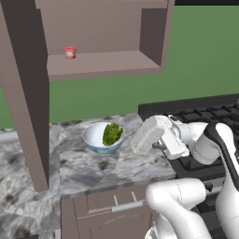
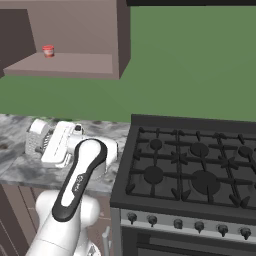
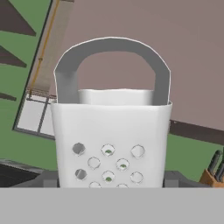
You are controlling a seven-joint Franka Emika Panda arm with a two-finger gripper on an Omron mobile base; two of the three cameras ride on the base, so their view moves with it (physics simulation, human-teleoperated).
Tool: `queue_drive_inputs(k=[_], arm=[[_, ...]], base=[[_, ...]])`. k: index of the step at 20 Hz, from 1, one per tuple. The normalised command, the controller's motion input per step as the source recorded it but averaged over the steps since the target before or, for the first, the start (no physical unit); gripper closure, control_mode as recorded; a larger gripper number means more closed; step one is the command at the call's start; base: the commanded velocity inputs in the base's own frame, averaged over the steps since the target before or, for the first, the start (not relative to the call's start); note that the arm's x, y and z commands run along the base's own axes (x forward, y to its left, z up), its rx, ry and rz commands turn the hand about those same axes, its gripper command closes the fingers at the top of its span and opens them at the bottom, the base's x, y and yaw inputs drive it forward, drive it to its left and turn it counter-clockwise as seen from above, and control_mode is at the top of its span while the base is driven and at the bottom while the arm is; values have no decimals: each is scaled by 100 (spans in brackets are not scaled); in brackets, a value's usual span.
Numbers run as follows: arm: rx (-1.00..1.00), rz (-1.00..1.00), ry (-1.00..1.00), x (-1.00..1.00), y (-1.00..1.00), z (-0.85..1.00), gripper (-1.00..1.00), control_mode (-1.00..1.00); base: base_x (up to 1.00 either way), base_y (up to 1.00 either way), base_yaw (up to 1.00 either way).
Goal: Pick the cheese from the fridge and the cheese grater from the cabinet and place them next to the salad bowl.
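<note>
Nearest you, the tool [image 1: 156,140] is clamped on the cheese grater [image 1: 145,135], one dark finger on each side of its body in the hand view, carrying it tilted above the marbled desk [image 1: 88,165]. Just left of it on the desk sits the salad bowl [image 1: 98,138], close beside the grater; you cannot tell whether they touch. To the right lies the black stove [image 2: 192,170]. Farther back, up on the wall, the open cabinet [image 1: 102,63] holds a small red jar [image 1: 70,52] on its shelf.

Marble counter [image 1: 84,163]: salad bowl [image 1: 103,137]. Cabinet shelf [image 1: 102,63]: red jar [image 1: 70,52].
</note>
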Motion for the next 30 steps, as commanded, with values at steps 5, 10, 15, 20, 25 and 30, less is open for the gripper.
queue_drive_inputs(k=[5, 10, 15, 20, 25, 30], arm=[[-2, 1, 0, 0, -31, -43, 100, -100], [-4, 0, 0, 0, -32, -39, 100, -100], [-12, -5, 0, 9, -17, -39, 100, -100], [-18, -8, 6, 20, -1, -29, 100, -100], [-13, -4, 6, 39, 0, -30, 100, -100], [-3, 0, 1, 43, -3, -25, 100, -100]], base=[[0, 0, 0], [0, 0, 0], [0, 0, 0], [0, 0, 0], [0, 0, 0], [0, 0, 0]])
